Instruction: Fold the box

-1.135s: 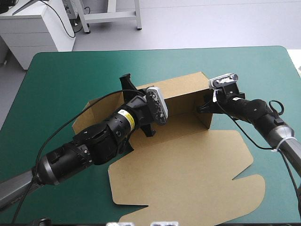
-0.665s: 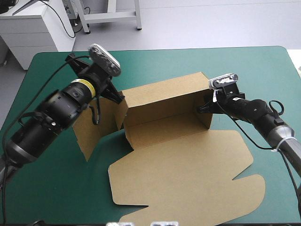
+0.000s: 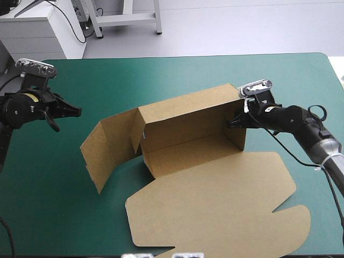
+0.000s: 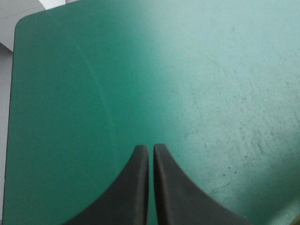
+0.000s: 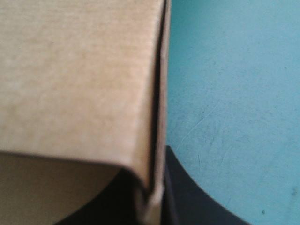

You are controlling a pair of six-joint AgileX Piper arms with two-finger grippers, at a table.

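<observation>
Box: The brown box (image 3: 188, 134) is seen in the middle of the worktop (image 3: 161, 70). It is half built and open at the near side.
Back wall: The long back wall (image 3: 185, 110) is stood up. It starts right at the right claw (image 3: 232, 122) and runs off toward the left claw's side.
End wall: The short end wall (image 3: 236, 138) is stood up too, and its top part is caught in the right claw.
Side flap: At the end far from the right claw, a side flap (image 3: 105, 153) is stood on its edge and swung outward.
Lid: The big lid (image 3: 215, 207) is laid flat on the teal-green cover (image 3: 64, 215), on the near side of the right claw.
Right claw: It is clenched on the box. In the right wrist view the brown board is squeezed between the black fingers, one on each side.
Left claw: The left claw (image 3: 72, 112) is clenched with nothing in it, and only a thin slit is left between its fingers. It is kept well apart from the box, near the worktop's left edge. Only bare cover is seen ahead of it.
</observation>
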